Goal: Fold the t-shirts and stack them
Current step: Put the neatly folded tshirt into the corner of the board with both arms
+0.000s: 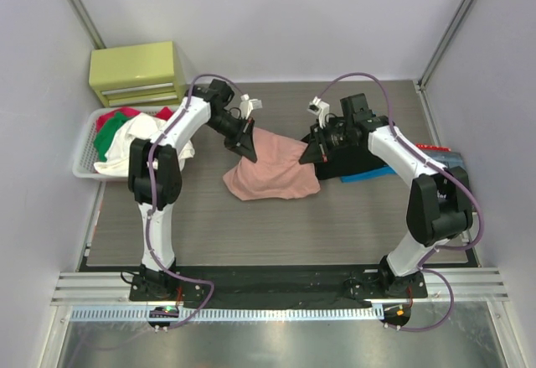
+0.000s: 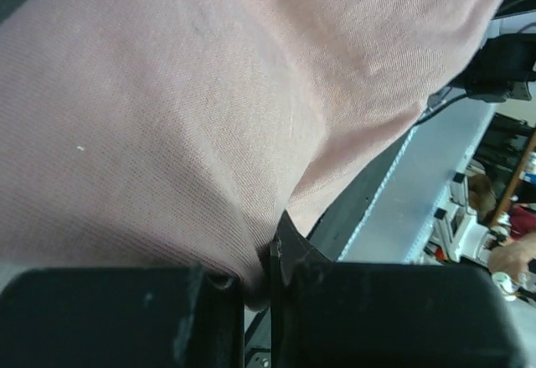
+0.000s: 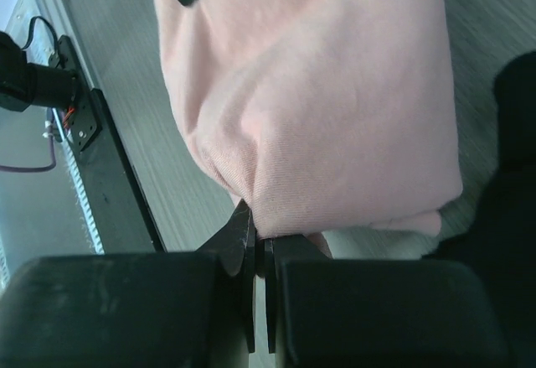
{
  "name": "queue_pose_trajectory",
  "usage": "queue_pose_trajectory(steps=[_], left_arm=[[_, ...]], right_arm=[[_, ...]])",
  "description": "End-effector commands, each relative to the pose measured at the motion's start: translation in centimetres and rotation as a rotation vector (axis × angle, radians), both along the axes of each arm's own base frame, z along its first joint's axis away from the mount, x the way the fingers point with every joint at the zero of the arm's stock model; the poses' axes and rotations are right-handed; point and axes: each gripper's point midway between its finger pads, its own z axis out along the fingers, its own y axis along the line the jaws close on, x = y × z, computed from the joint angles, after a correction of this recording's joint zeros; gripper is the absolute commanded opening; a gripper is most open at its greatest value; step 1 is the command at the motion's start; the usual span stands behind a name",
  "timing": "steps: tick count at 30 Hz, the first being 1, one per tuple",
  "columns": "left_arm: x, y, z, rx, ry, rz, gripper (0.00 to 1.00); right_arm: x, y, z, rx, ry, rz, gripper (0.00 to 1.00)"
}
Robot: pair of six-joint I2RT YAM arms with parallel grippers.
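Both pinching: left fingers (image 2: 109,318) and right fingers (image 3: 126,309) each clamp salmon-pink t-shirt (image 1: 272,171) edge, cloth sagging between onto surface (image 1: 251,225).

Soft, even overhead light filled the top view; only faint shadows lay on the desk (image 1: 276,225), and the metal strip (image 1: 276,343) at its near edge carried a dull sheen. In the wrist views the knit of the pink t-shirt (image 2: 209,91) was crisp, while the left fingers (image 2: 100,318) and right fingers (image 3: 126,309) sat dark and blurred.
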Motion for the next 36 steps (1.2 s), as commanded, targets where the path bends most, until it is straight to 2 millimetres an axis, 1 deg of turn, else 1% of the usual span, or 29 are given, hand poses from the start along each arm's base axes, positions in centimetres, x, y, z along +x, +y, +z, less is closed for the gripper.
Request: queue_pose_trajectory(steps=[1, 4, 7, 9, 11, 12, 14, 15, 18, 23, 24, 25, 26, 27, 29, 30, 31, 34, 35, 36], left_arm=[[2.4, -0.1, 3.9, -0.023, -0.152, 0.015, 0.0], [3.1, -0.3, 4.5, -0.027, -0.183, 0.025, 0.0], [3.5, -0.3, 4.4, -0.021, -0.202, 0.039, 0.0], [4.0, -0.5, 4.2, -0.021, -0.199, 0.046, 0.0], [4.5, -0.7, 4.7, -0.026, -0.213, 0.045, 0.0], [4.7, -0.7, 4.3, -0.019, -0.205, 0.043, 0.0], [5.3, -0.8, 5.1, -0.024, -0.234, 0.042, 0.0], [5.2, -0.9, 5.3, -0.025, -0.242, 0.038, 0.0], [5.2, -1.3, 5.7, -0.02, -0.268, 0.031, 0.0], [4.5, -3.4, 4.2, -0.003, -0.248, -0.018, 0.0], [4.6, -3.8, 4.2, -0.013, -0.246, -0.022, 0.0], [4.6, -4.4, 3.5, -0.008, -0.234, -0.036, 0.0], [4.5, -4.6, 3.3, -0.003, -0.227, -0.042, 0.0], [4.9, -4.9, 3.7, -0.008, -0.243, -0.044, 0.0], [5.0, -5.4, 3.7, -0.01, -0.249, -0.049, 0.0], [5.2, -5.6, 4.2, -0.014, -0.267, -0.05, 0.0], [5.4, -5.7, 4.1, -0.012, -0.266, -0.046, 0.0], [5.8, -5.9, 3.9, -0.016, -0.271, -0.043, 0.0], [5.9, -6.0, 3.3, -0.013, -0.258, -0.045, 0.0], [5.9, -6.1, 3.1, -0.015, -0.253, -0.045, 0.0]], right_arm=[[0.8, -1.6, 2.4, 0.001, -0.089, -0.037, 0.01], [0.4, -1.9, 2.0, -0.012, -0.082, -0.028, 0.01], [0.4, -2.3, 1.9, -0.023, -0.083, -0.034, 0.01], [0.7, -2.3, 2.3, -0.019, -0.092, -0.039, 0.01], [1.0, -2.6, 2.4, -0.022, -0.096, -0.05, 0.01], [1.2, -2.7, 2.6, -0.022, -0.104, -0.053, 0.01], [1.3, -2.9, 2.8, -0.022, -0.107, -0.06, 0.01], [1.6, -3.2, 3.1, -0.02, -0.117, -0.07, 0.01], [1.9, -3.8, 3.2, -0.022, -0.118, -0.086, 0.01], [3.0, -5.0, 3.5, -0.015, -0.123, -0.122, 0.01], [3.1, -5.2, 3.6, -0.016, -0.123, -0.129, 0.01], [3.5, -5.7, 3.6, -0.017, -0.125, -0.143, 0.01], [3.7, -5.9, 3.7, -0.021, -0.131, -0.149, 0.01], [3.8, -6.1, 3.7, -0.025, -0.132, -0.153, 0.01], [4.1, -6.8, 3.7, -0.03, -0.139, -0.165, 0.01], [4.3, -7.2, 3.6, -0.033, -0.138, -0.171, 0.01], [4.5, -7.7, 3.5, -0.033, -0.13, -0.188, 0.01], [5.1, -8.5, 3.5, -0.028, -0.129, -0.199, 0.01], [5.4, -8.9, 3.6, -0.031, -0.132, -0.21, 0.01], [5.4, -9.1, 3.6, -0.036, -0.134, -0.212, 0.01]])
